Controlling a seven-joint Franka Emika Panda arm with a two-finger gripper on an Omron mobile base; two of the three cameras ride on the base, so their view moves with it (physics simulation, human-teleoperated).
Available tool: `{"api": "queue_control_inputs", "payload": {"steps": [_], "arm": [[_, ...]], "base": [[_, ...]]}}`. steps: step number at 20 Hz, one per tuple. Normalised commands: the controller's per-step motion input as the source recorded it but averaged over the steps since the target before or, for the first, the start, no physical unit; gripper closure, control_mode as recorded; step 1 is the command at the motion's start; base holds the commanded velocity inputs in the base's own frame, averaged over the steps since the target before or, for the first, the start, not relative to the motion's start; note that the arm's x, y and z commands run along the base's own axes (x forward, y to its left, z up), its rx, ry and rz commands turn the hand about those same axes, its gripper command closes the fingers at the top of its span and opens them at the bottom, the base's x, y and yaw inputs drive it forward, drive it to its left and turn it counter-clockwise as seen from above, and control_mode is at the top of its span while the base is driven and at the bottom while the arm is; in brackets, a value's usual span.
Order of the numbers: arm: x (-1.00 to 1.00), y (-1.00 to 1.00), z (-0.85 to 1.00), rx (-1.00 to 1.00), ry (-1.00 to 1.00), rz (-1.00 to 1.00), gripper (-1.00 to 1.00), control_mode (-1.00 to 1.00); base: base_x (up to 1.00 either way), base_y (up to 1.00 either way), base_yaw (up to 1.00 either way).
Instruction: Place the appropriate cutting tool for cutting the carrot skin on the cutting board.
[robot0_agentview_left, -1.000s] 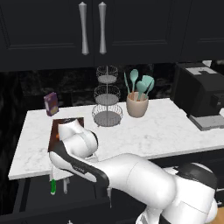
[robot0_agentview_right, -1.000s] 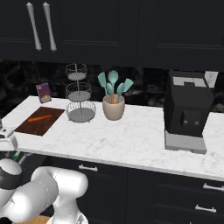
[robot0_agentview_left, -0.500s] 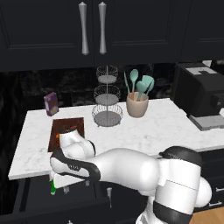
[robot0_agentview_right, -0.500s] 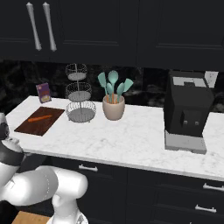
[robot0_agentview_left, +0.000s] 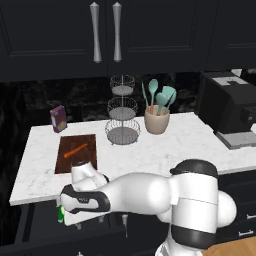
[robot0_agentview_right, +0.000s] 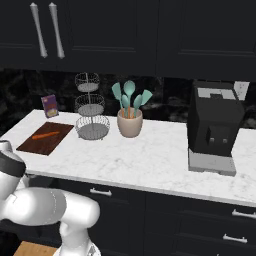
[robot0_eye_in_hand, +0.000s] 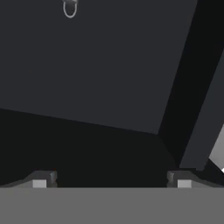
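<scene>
Below the bench (robot0_agentview_left: 150, 155) edge, in the open drawer, our hand (robot0_eye_in_hand: 111, 177) hangs w/ fingers apart, nothing between them. Peeler (robot0_eye_in_hand: 70, 7) lies at the drawer's far end; carrot (robot0_agentview_left: 76, 149) waits on the cutting board (robot0_agentview_left: 70, 160).

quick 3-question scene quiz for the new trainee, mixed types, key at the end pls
1. True or false: the carrot lies on the cutting board.
2. What stands directly between the cutting board and the utensil crock on the counter? A) coffee machine B) wire basket stand C) purple box
3. Fill in: in the hand view the fingers stand wide apart with ____ between them.

Key
1. True.
2. B, the wire basket stand; the coffee machine stands at the far right and the purple box behind the board.
3. Nothing; the gripper is open.
</scene>
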Motion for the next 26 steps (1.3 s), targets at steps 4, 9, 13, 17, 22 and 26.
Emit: {"api": "queue_control_inputs", "payload": {"steps": [4, 9, 13, 17, 22, 26], "arm": [[0.0, 0.0, -0.29, 0.0, 0.0, 0.0, -1.0, -1.0], [0.01, 0.0, -0.06, 0.01, 0.0, -0.01, -1.0, -1.0], [0.0, 0.0, 0.0, 0.04, 0.0, -0.05, -1.0, -1.0], [0.15, 0.01, -0.32, 0.09, 0.0, -0.05, -1.0, -1.0], [0.06, 0.13, -0.53, 0.09, 0.1, -0.04, -1.0, -1.0], [-0.21, 0.13, -0.03, 0.02, 0.25, -0.01, -1.0, -1.0]], "base": [[0.0, 0.0, 0.0], [0.0, 0.0, 0.0], [0.0, 0.0, 0.0], [0.0, 0.0, 0.0], [0.0, 0.0, 0.0], [0.0, 0.0, 0.0]]}}
